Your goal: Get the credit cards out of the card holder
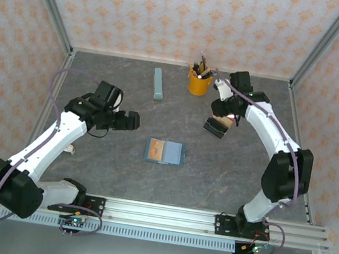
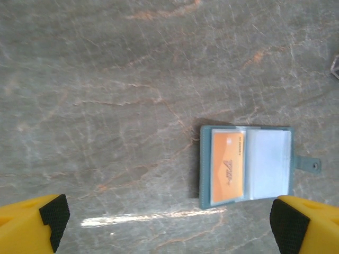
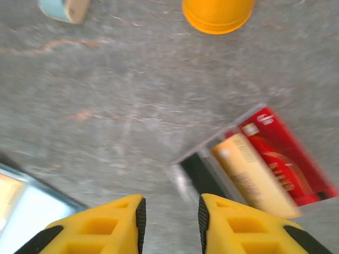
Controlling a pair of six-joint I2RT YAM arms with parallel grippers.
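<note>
A grey, veined stone worktop (image 1: 100,78) sits between walls papered in a pale orange pattern. Near its middle lies the teal card holder (image 1: 165,152), folded open and flat, its long axis running left to right in the overhead view. One orange card (image 2: 228,168) sits in a clear pocket of one half, while the other half looks pale and may be empty. The holder's snap tab (image 2: 310,165) sticks out from the end of the pale half. The left fingers (image 2: 32,222) are spread wide with nothing between them. They hover just up and left of the holder, which lies ahead of them and off toward one fingertip, so the left arm looks the nearer one for the remaining card. Further right, well apart from the holder, three cards (image 3: 254,169) in red, tan and dark lie overlapped in a clear case on the worktop. The right fingers (image 3: 106,227) hang just above them, parted by a narrow gap and gripping nothing. Beyond stand the yellow pen cup (image 1: 199,82) and the pale blue bar (image 1: 158,84). The right wrist view is blurred and cuts the holder off at a corner. I cannot tell whether more cards hide behind the orange one.
</note>
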